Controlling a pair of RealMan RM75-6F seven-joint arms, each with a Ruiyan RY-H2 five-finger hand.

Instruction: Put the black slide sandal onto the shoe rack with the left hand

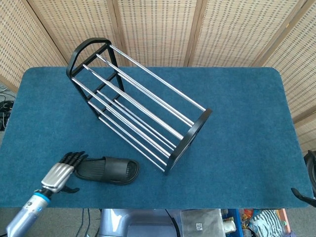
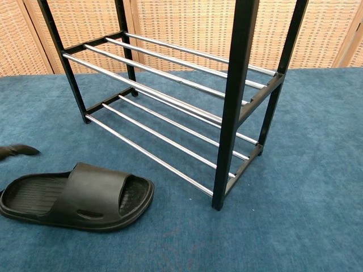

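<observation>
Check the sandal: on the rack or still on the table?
On the table. The black slide sandal lies flat on the blue cloth in front of the shoe rack, whose bars are bare; the left hand is at its heel end.

Both views are bright and evenly lit by diffuse light with no single source evident, so shadows are soft and short: a faint dark rim under the black slide sandal (image 2: 76, 195) and thin shading beneath the shoe rack (image 1: 136, 103) on the blue table mat (image 1: 237, 128). The chrome rails carry narrow white highlights along their length (strongest in the head view), without blown-out glare. Focus is sharp across both frames, the woven screen (image 1: 158, 29) showing slight moiré, and the chest view's close rack posts look stretched by wide-angle perspective.
</observation>
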